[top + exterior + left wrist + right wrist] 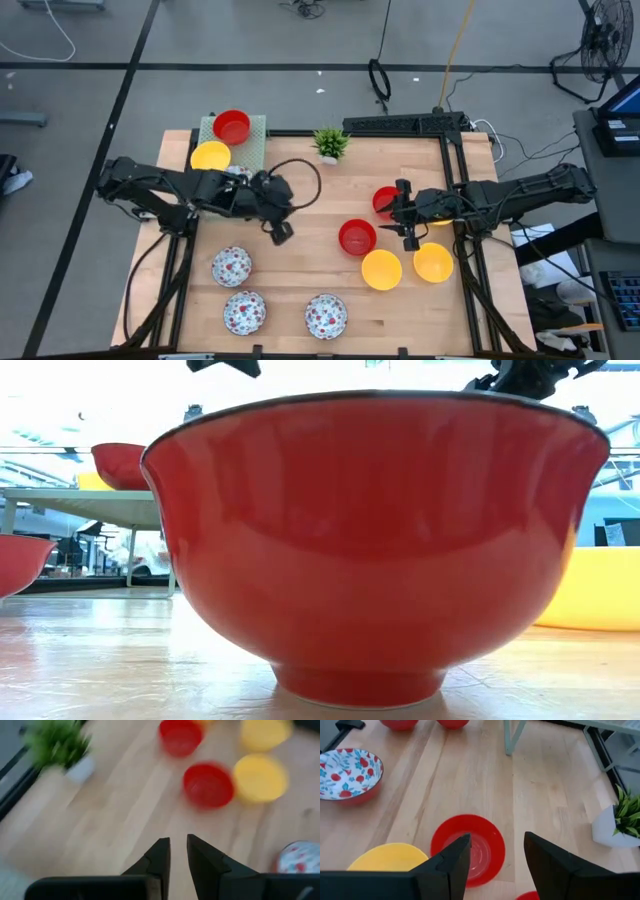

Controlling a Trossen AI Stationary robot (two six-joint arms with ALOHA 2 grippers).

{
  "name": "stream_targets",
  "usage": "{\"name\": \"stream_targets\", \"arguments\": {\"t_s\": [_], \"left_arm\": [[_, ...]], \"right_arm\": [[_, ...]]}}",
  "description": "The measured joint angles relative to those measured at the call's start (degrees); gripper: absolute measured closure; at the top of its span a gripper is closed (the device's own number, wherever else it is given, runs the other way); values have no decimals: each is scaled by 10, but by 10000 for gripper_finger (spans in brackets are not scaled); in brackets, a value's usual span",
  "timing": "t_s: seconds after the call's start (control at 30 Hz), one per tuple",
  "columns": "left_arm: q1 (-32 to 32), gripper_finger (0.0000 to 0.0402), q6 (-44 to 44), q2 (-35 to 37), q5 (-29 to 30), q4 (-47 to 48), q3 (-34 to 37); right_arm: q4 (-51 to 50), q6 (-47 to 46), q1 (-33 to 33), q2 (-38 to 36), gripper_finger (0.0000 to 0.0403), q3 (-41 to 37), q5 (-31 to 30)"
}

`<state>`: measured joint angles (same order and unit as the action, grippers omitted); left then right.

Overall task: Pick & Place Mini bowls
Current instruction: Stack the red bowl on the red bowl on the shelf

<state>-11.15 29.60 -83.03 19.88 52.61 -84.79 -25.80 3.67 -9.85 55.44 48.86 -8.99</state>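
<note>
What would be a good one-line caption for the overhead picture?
Two dark robot arms reach over a wooden table scattered with small red, yellow and floral-patterned bowls.

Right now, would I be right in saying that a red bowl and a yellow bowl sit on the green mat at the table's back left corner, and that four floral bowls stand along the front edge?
Not quite: the high view shows three floral bowls near the front edge, not four. The rest holds: a red bowl and a yellow bowl sit on the green mat at the back left corner.
</note>
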Motion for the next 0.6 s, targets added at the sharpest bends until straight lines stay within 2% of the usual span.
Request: {"name": "stream_targets", "arguments": {"t_s": [0.07,0.23,0.33,0.6], "left_arm": [[-2,334,-32,-3,-12,-47,6],[-9,334,-69,-26,-21,-72,10],[-13,334,-84,-40,-18,-85,10],[-22,334,-85,-82,-20,-109,10]], "right_arm": [[-16,-14,0,0,223,1,-5],[-113,-94,1,0,216,14,-42],[-164,-115,1,0,216,14,-44],[-257,-66,1,49,223,14,-43]]}}
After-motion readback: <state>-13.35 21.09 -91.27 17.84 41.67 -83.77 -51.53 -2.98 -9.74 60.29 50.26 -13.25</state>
